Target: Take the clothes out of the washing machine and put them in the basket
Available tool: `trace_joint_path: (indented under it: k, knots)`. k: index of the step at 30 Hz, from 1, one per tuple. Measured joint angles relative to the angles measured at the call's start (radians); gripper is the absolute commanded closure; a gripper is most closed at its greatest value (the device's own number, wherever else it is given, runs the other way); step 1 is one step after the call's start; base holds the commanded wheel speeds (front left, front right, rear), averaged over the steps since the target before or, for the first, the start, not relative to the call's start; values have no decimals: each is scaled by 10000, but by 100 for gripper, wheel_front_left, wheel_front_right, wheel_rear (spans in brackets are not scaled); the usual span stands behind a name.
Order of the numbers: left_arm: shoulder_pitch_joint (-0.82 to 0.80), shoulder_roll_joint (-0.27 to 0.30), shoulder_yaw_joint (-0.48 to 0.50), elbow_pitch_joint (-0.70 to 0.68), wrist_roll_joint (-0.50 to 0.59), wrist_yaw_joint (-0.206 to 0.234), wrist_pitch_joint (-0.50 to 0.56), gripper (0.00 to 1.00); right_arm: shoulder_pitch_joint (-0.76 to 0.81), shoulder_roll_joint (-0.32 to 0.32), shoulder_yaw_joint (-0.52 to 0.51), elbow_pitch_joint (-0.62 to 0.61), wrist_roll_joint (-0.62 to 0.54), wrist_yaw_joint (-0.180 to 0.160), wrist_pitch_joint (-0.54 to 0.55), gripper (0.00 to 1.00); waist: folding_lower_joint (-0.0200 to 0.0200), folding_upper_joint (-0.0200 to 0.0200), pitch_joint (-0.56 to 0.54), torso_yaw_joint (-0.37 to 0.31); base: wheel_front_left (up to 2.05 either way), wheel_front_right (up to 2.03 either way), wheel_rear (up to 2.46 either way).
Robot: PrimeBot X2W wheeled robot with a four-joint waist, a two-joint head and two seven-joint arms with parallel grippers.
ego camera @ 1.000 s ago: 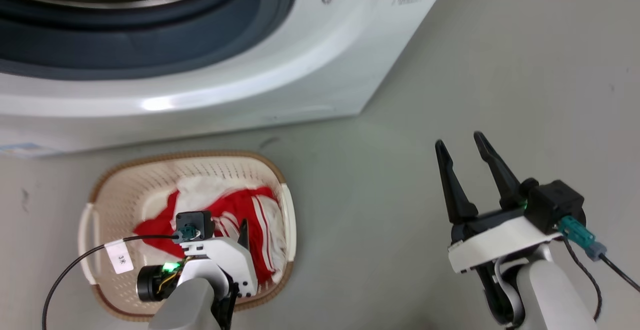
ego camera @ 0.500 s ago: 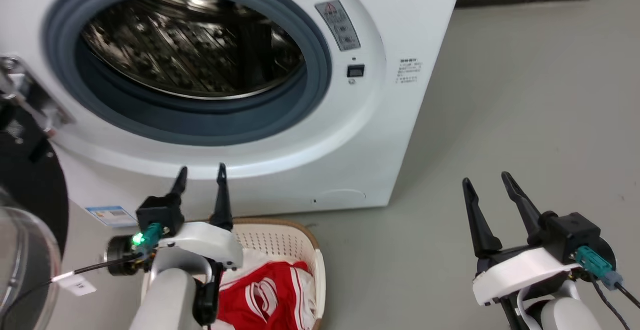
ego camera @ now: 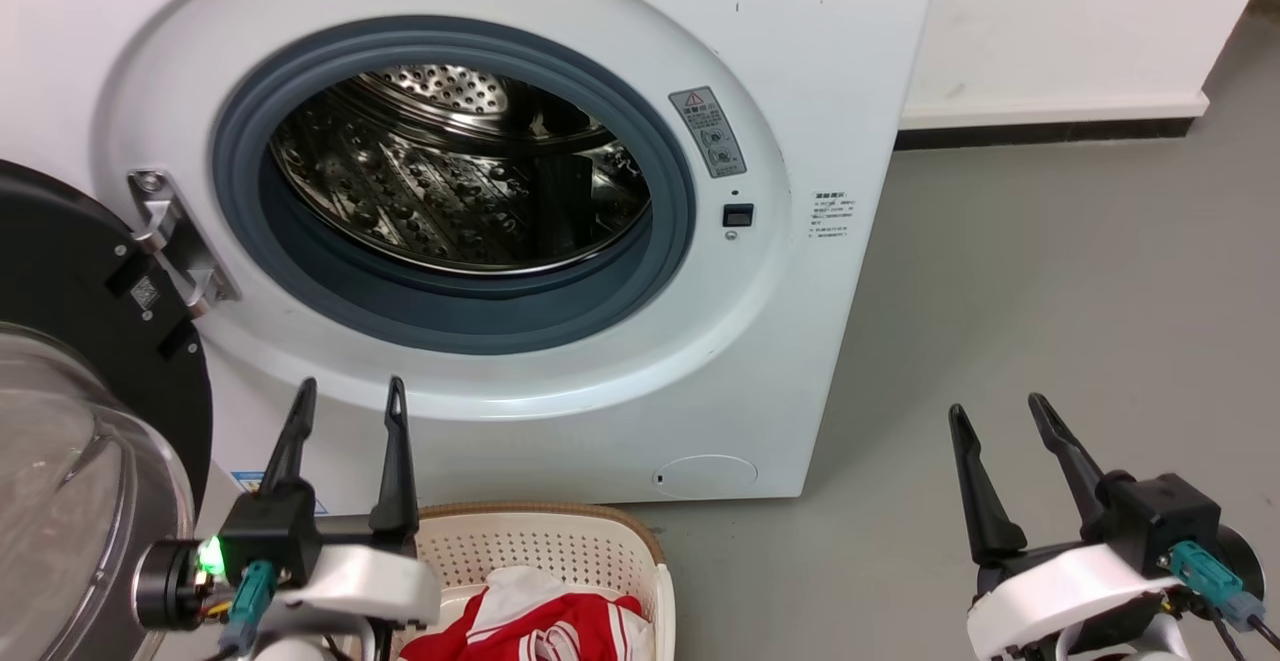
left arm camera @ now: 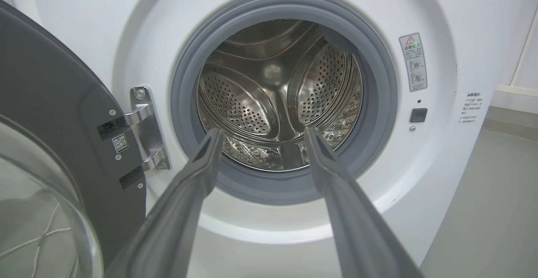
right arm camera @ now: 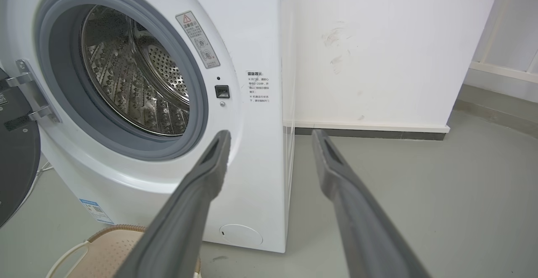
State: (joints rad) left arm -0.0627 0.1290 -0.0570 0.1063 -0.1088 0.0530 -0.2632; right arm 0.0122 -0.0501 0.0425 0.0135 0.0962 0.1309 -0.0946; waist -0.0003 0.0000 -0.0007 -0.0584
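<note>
The white washing machine [ego camera: 820,61] stands with its porthole uncovered, and its perforated steel drum [ego camera: 450,181] [left arm camera: 273,97] [right arm camera: 134,80] shows only bare metal. Red clothes [ego camera: 540,631] with white stripes lie in the cream basket [ego camera: 560,521] [right arm camera: 105,248] on the floor in front of the machine. My left gripper [ego camera: 350,396] [left arm camera: 260,133] is open and holds nothing, raised above the basket's left end and pointing at the porthole. My right gripper [ego camera: 1000,416] [right arm camera: 271,135] is open and empty too, over the floor to the right of the machine.
The black-framed glass door [ego camera: 70,421] [left arm camera: 50,152] hangs swung out at the left, close beside my left arm. Grey floor [ego camera: 1050,291] stretches right of the machine to a white wall with a dark skirting [ego camera: 1050,126].
The head camera has tilted up from the basket to the machine's front. My left gripper rose out of the basket, empty, and now points at the porthole.
</note>
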Motion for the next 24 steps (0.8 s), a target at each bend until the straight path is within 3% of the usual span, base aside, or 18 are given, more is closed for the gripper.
trace_joint_path:
  k: [11, 24]
  knots:
    - [1008, -105, -102, -360, -144, 182, 35, 0, 340, -2, 31, -249, 25, 2, 174, 0, 1, 0, -188, 285, 0, 0, 0]
    - [1012, -104, -257, -428, -188, 236, 35, 0, 360, -2, 130, -251, 63, 2, 207, 0, 2, 0, -231, 382, 0, 0, 0]
